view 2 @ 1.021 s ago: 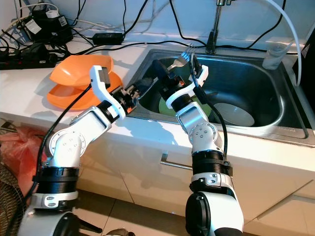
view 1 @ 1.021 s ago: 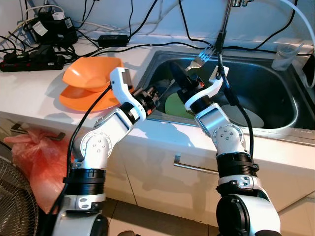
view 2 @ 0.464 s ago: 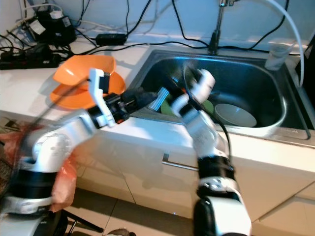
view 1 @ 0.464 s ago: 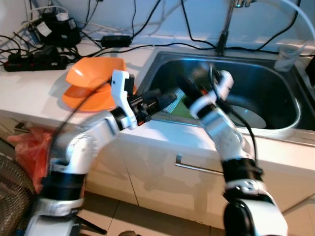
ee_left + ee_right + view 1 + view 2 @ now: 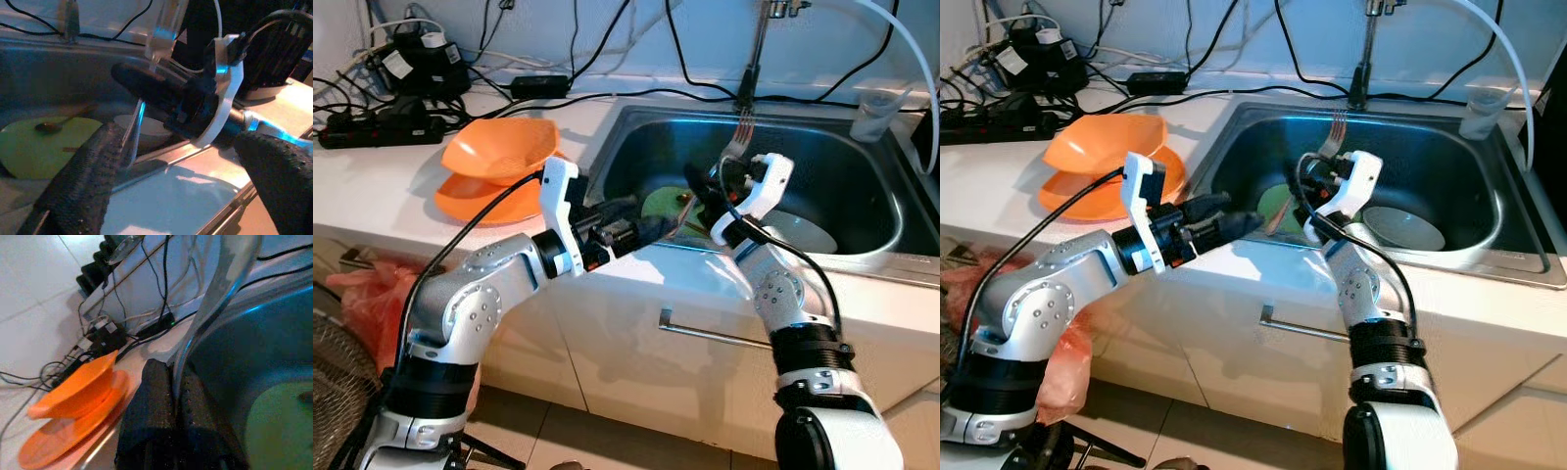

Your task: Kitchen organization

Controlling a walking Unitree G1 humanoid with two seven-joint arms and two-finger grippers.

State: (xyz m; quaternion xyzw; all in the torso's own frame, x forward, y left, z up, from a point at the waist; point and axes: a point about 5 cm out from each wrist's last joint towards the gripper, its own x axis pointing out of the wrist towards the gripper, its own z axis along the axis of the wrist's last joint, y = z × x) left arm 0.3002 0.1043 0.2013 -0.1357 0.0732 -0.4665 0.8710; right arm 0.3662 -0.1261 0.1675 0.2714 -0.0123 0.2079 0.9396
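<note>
My right gripper (image 5: 709,192) hangs over the front of the steel sink (image 5: 862,257), shut on a metal fork (image 5: 736,139) whose tines point up. The right wrist view has the fork's handle (image 5: 215,298) pinched between the black fingers (image 5: 151,416). My left gripper (image 5: 644,221) reaches along the sink's front edge toward it, open, its fingers (image 5: 83,186) wide apart with nothing between them. In the sink lie a green plate (image 5: 662,203) with a spoon (image 5: 49,126) on it, and a white bowl (image 5: 800,231).
An orange bowl (image 5: 501,147) sits on an orange plate (image 5: 475,199) on the counter to the left. Power strips and cables (image 5: 382,103) crowd the back left. A faucet (image 5: 759,49) and a plastic cup (image 5: 871,113) stand behind the sink. A red bag (image 5: 362,294) hangs from the cabinet handle at the left.
The left gripper has swung from the sink's left rim to the right, along the front edge, close to the right gripper. The right gripper has turned and dropped lower, still holding the fork.
</note>
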